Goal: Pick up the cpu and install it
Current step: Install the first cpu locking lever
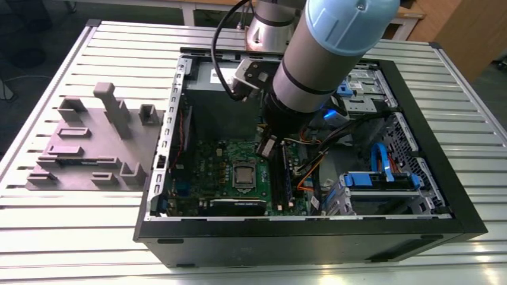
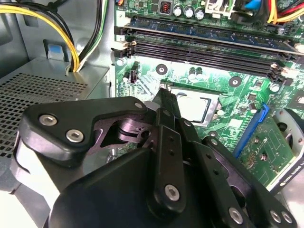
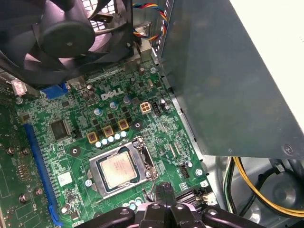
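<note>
The cpu [image 1: 244, 173] lies flat in its socket on the green motherboard [image 1: 208, 163] inside the open computer case; its silver-grey top also shows in both wrist views [image 2: 192, 105] [image 3: 119, 170]. My gripper [image 1: 269, 147] hangs just above the board beside the socket, on the side toward the memory slots. Its black fingers are together, shut on nothing, with their tips [image 2: 164, 92] [image 3: 164, 190] near one corner of the socket frame. They do not touch the cpu.
A grey power supply box [image 3: 223, 80] and a black fan [image 3: 66, 35] stand close to the socket. Memory slots [image 2: 204, 45], yellow cables [image 2: 57, 33] and blue drive brackets [image 1: 380, 178] crowd the case. A grey plastic fixture [image 1: 95, 142] sits on the table at the exterior view's left.
</note>
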### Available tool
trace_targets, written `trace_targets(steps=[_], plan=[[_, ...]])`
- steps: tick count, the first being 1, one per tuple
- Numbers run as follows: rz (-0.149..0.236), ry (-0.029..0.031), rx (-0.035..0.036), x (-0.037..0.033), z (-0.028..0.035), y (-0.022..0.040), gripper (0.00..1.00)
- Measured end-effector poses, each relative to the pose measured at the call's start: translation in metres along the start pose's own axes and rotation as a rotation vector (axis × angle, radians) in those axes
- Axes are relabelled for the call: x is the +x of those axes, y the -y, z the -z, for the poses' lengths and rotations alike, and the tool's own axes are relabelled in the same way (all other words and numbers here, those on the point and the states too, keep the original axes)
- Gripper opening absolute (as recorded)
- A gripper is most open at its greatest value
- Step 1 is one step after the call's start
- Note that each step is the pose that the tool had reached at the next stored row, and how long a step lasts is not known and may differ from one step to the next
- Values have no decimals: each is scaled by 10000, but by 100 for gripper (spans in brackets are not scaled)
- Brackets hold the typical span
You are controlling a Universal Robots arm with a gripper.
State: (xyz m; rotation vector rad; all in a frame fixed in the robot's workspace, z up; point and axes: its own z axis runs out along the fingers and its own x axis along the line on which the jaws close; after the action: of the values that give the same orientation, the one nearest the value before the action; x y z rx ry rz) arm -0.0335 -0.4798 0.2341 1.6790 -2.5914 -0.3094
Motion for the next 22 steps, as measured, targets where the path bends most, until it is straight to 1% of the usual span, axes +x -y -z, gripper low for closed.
trace_targets(steps=[2,4,8,13,15,22], plan=[[3,0,2,0,0,-1,11],[25,6,22,4,2,-11,11],[146,23,95,11,7,-29,11],[332,44,206,16,8,-40,11],[388,42,221,17,9,-41,11],[412,39,222,17,8,-42,11]])
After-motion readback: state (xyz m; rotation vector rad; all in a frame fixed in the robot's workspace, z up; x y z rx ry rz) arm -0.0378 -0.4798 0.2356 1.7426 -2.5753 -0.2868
